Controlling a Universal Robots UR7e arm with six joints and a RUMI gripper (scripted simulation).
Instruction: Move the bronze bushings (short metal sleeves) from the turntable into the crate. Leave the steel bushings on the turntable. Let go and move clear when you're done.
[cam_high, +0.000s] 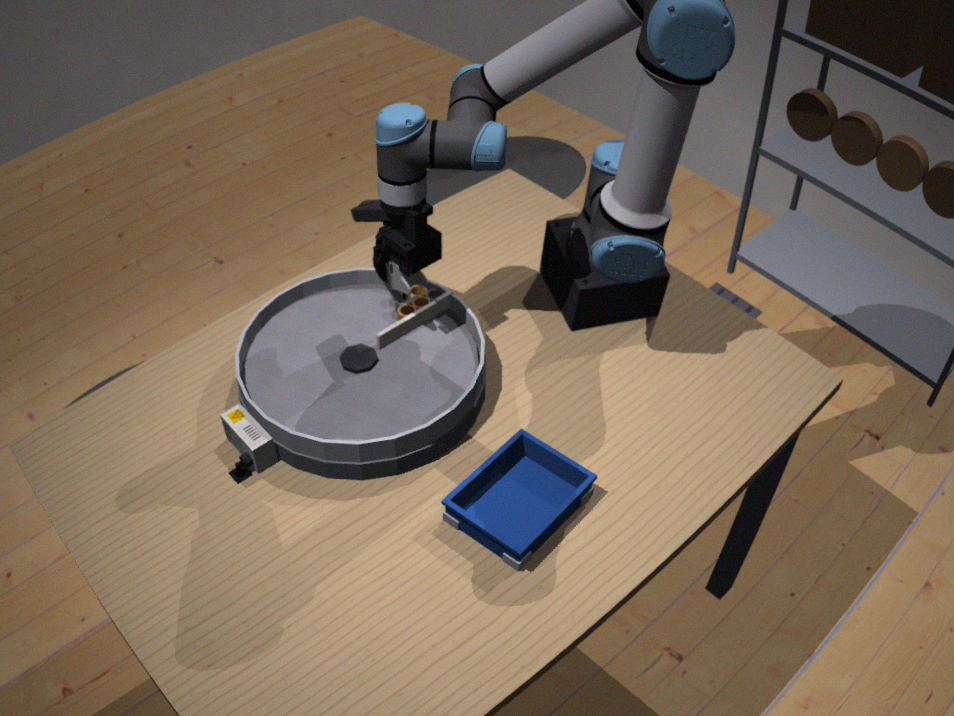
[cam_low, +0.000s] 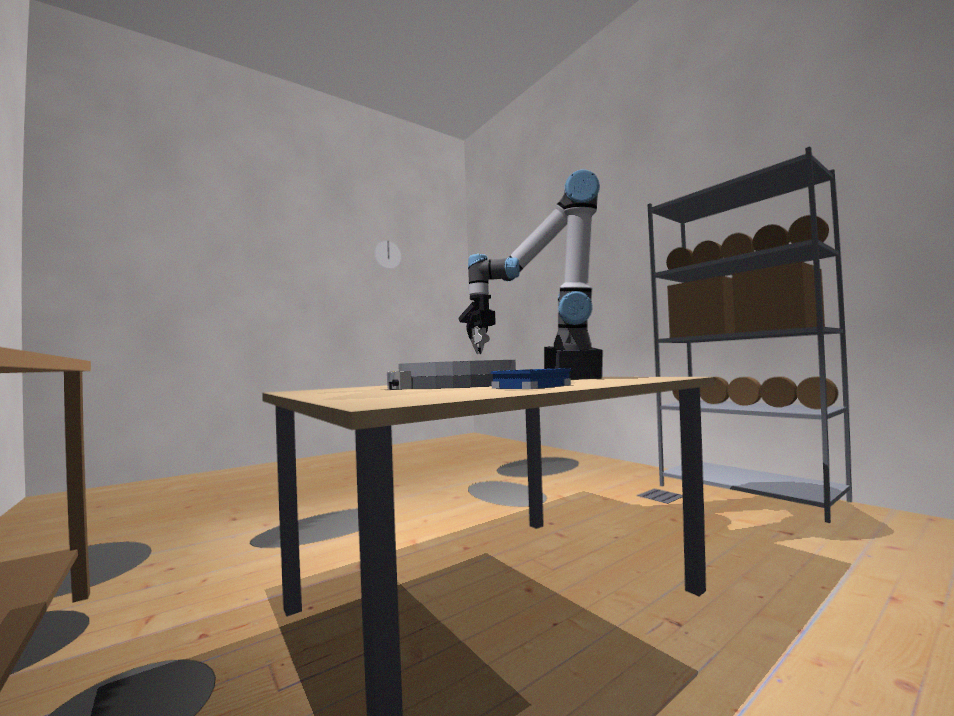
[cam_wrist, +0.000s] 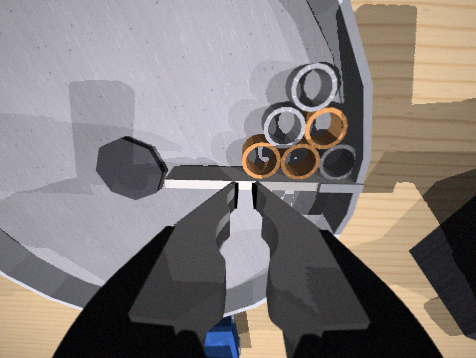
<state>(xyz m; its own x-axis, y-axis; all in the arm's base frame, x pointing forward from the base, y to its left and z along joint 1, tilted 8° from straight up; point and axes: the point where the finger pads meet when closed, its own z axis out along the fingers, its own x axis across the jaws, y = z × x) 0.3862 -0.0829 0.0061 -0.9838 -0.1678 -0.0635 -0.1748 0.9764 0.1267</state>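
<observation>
My gripper (cam_high: 403, 296) (cam_low: 478, 352) (cam_wrist: 245, 184) is shut down to a narrow empty gap, above the turntable (cam_high: 350, 449) (cam_low: 454, 373) (cam_wrist: 150, 45). In the wrist view its tips overlap the white bar. Three bronze bushings stand there: one (cam_wrist: 261, 176) at the left against the bar, one (cam_wrist: 300, 176) beside it, one (cam_wrist: 338, 135) behind near the wall. Steel bushings stand among them: one (cam_wrist: 268, 126) behind the front bronze pair, one (cam_wrist: 295, 86) farthest back, and a dark one (cam_wrist: 354, 161) in the bar's corner. The blue crate (cam_high: 516, 500) (cam_low: 531, 377) (cam_wrist: 220, 345) looks empty in the top view.
The fixed-looking white bar (cam_high: 400, 327) (cam_wrist: 200, 184) runs from near the dark hub (cam_high: 359, 357) (cam_wrist: 130, 167) to the turntable's raised wall. A small control box (cam_high: 250, 439) is attached at the turntable's side. The arm's black base (cam_high: 608, 296) stands right of the turntable.
</observation>
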